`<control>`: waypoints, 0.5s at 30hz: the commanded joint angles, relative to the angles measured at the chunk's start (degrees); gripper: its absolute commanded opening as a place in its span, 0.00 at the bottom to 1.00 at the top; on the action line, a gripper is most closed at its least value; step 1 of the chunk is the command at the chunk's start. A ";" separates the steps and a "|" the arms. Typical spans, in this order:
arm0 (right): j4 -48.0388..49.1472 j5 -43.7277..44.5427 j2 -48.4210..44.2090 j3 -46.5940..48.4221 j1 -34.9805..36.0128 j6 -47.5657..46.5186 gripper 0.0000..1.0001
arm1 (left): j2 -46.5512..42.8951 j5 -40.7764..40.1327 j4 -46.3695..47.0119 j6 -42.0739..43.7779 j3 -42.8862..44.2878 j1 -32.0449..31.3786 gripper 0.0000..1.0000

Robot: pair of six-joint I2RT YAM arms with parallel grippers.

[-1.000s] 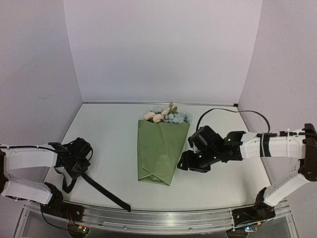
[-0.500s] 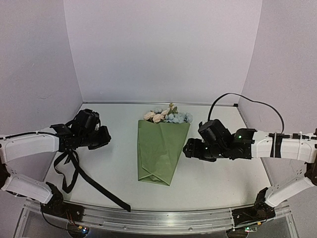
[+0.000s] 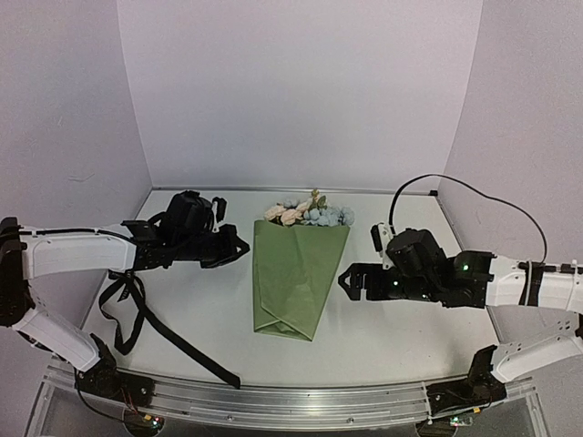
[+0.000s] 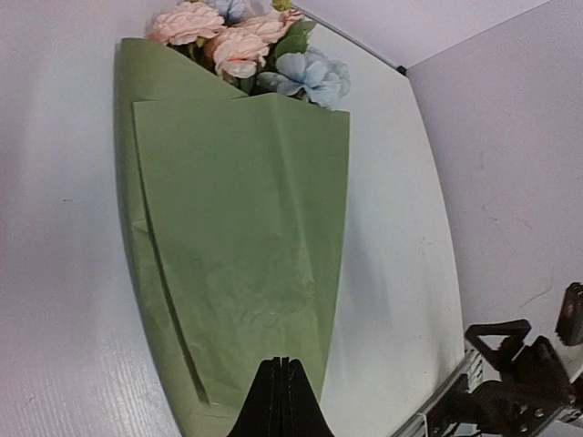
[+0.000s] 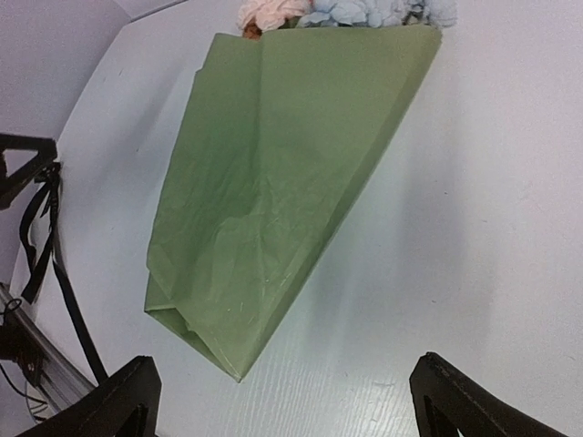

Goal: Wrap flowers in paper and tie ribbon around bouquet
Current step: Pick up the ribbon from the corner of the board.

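The bouquet (image 3: 296, 278) lay flat between my left gripper (image 3: 239, 248), jaws pressed together, and right gripper (image 3: 346, 281), jaws spread wide; the ribbon (image 3: 173, 341), pinched or merely draped I couldn't tell, could slip off if I swung the left in.

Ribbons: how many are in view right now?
1. The ribbon loops below the left arm at the table's near-left and trails toward the front rail. Another could hide under the bouquet.

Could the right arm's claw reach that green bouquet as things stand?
Probably yes: the right claw is open, pointing at the bouquet from close beside it, and nothing lies between them.
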 commanded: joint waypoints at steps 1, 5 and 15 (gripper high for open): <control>9.05 -2.95 -0.06 -2.59 2.21 -6.30 0.98 | -1.11 -0.57 -2.24 -4.65 4.31 -0.39 0.00; 5.13 -7.03 2.96 0.42 2.24 -6.85 0.98 | -9.17 -18.64 -21.01 -16.24 -2.26 1.19 0.24; 3.79 -9.22 5.30 -0.93 2.24 -3.99 0.98 | -20.01 -23.49 -36.01 -19.76 -16.29 19.71 0.56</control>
